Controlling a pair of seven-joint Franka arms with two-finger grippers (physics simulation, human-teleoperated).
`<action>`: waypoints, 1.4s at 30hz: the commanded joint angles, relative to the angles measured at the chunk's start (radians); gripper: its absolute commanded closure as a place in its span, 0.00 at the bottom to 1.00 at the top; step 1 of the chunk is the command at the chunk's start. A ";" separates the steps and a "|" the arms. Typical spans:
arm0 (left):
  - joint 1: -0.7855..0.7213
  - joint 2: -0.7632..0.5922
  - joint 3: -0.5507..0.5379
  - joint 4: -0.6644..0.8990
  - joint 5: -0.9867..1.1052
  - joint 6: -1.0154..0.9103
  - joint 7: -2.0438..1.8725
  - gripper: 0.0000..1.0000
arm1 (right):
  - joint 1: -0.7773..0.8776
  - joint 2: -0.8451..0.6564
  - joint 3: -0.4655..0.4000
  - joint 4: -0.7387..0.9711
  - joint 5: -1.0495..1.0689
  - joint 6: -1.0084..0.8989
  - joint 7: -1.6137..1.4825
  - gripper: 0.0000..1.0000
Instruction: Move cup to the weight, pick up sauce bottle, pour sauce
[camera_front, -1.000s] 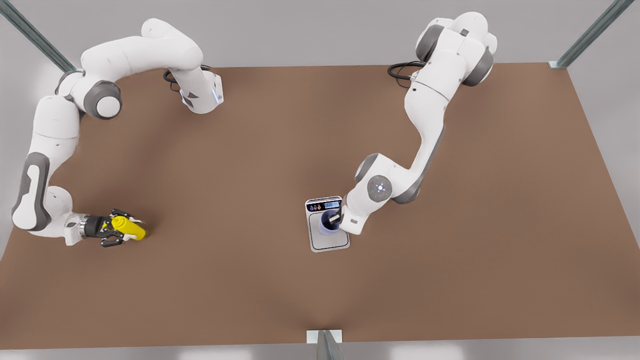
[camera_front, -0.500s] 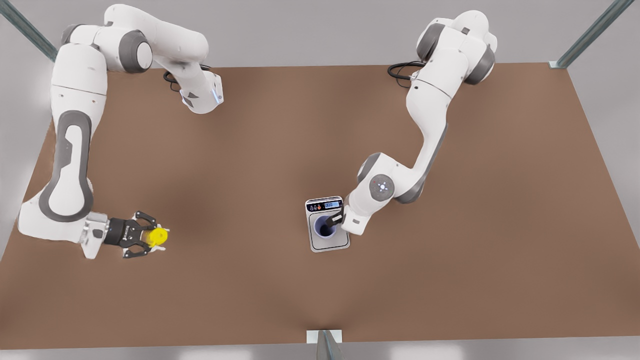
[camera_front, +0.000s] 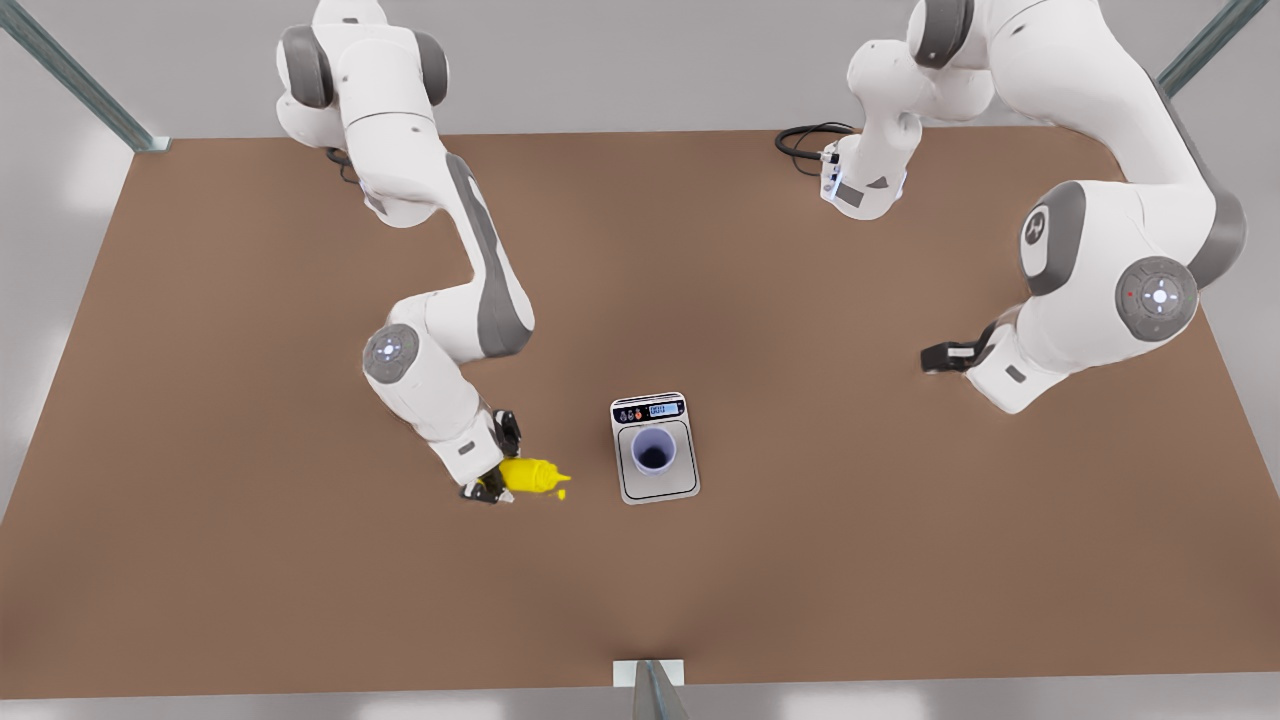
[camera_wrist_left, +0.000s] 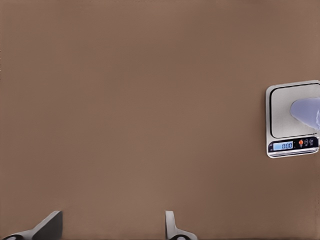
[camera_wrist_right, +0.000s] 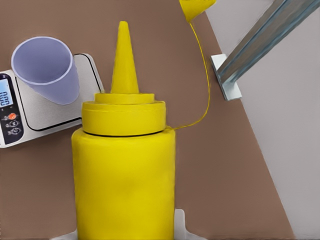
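Right claw (camera_front: 492, 478), on the front view's left, is clamped on the sauce bottle (camera_front: 527, 475), which lies tilted with its nozzle toward the weight (camera_front: 655, 447) just beside it. On the weight's platform the cup (camera_front: 653, 451) stands upright. Left claw (camera_front: 940, 356) hangs with fingers spread, well apart, over the bare desk (camera_front: 300, 580).

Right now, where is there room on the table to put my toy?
The table is bare between the scale and the open left gripper, and all along the near edge. It is crowded where the right gripper holds the bottle beside the scale and cup.
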 joint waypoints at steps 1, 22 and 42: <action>0.032 -0.008 -0.050 0.000 0.091 0.000 -0.001 0.00 | 0.001 0.000 0.000 0.000 -0.011 -0.001 0.010 0.51; 0.029 0.008 -0.099 -0.012 0.121 -0.017 -0.061 0.00 | 0.218 0.123 0.014 0.120 -0.637 -0.070 0.233 0.50; 0.030 0.021 -0.098 -0.012 0.118 -0.017 -0.067 0.00 | 0.234 0.181 0.026 0.120 -0.706 -0.070 0.319 0.49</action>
